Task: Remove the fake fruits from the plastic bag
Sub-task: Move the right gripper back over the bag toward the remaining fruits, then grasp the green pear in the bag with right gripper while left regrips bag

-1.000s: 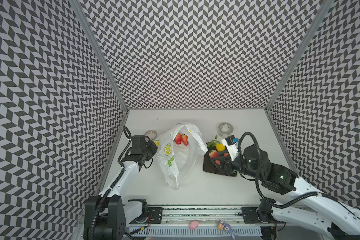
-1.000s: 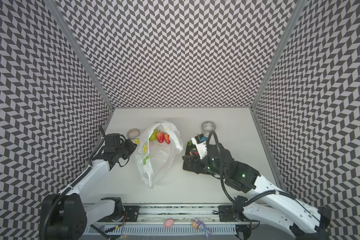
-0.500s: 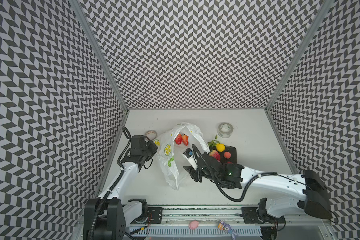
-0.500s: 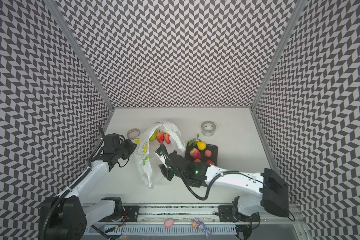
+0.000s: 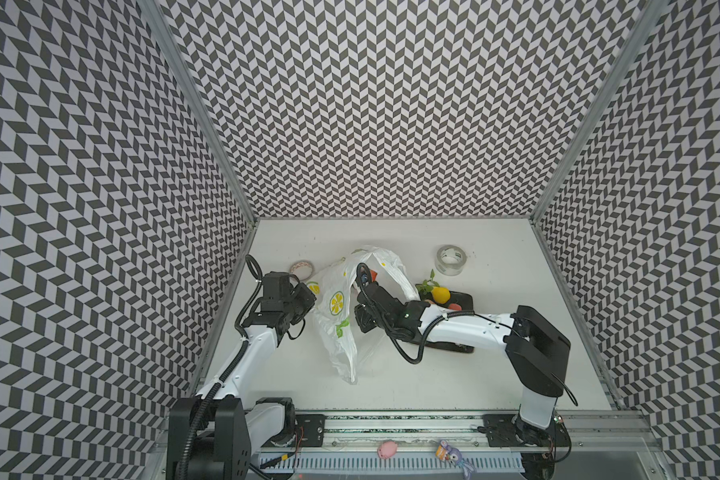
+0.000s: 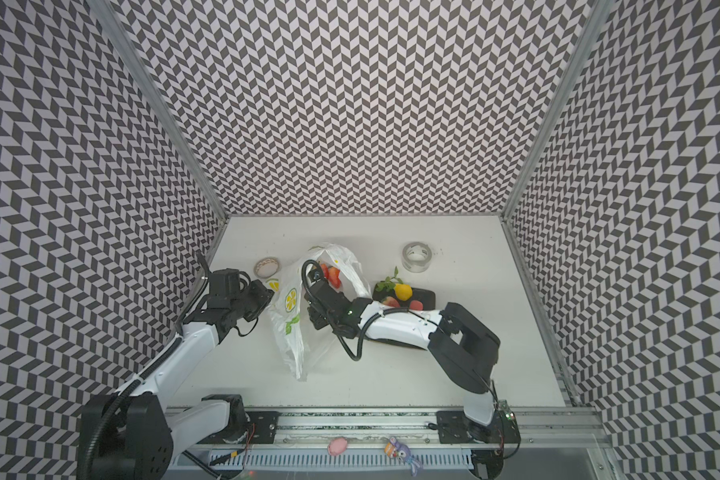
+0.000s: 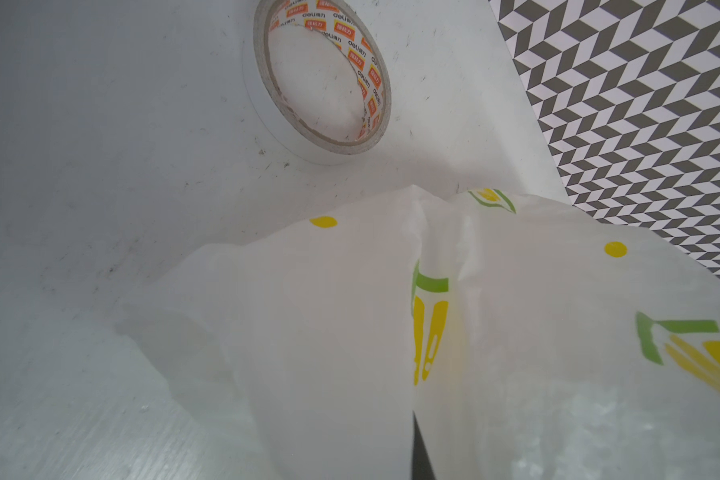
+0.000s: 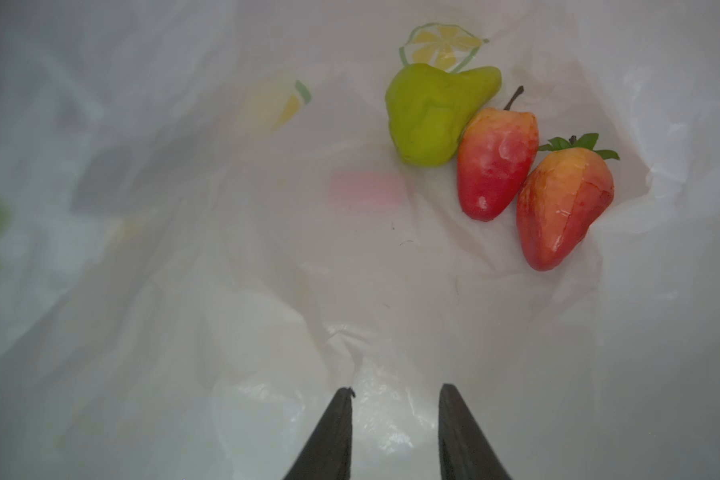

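Tabletop (image 5: pixel 495 374): right tool (image 8: pixel 395 388) (parted) inside plastic bag (image 8: pixel 184 291), clear of fake fruits (image 8: pixel 495 162).

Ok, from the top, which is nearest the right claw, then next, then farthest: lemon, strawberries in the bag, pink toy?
In a top view:
1. Strawberries, in the bag beside the right claw.
2. Lemon, on the tray, rightward.
3. Pink toy, at the front.

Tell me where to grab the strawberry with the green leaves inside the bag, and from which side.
Take the leafy strawberry across its tapered half, where a gap opens to the neighbouring strawberry; nearer the leaves the two look to touch. It lies on its side in the plastic bag, tip toward the right gripper, so probably come in from the tip end, jaws open.
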